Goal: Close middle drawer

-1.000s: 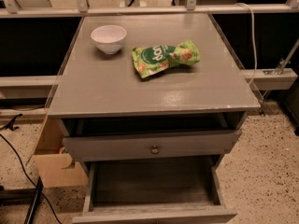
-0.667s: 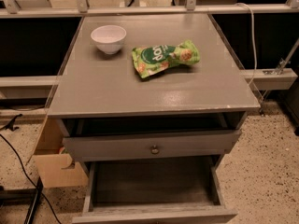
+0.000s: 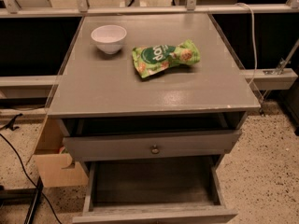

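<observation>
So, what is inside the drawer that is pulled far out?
Only its bare grey floor shows in the pulled-out drawer; nothing lies there. Its rear part is covered by the knobbed drawer front above. The gripper is not in view.

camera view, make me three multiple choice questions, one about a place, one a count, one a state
1. Where is the white bowl?
A) on the cabinet top, left of the green bag
B) inside a drawer
C) on the floor

2. How many things lie on the cabinet top?
A) one
B) two
C) four

3. What state is the lowest drawer in view in?
A) shut flush
B) pulled far out, empty
C) pulled out, full of cans

Answers:
1 A, the bowl sits at the top's back left.
2 B, only bowl and bag rest there.
3 B, its bare floor shows.
The gripper is not in view.
</observation>
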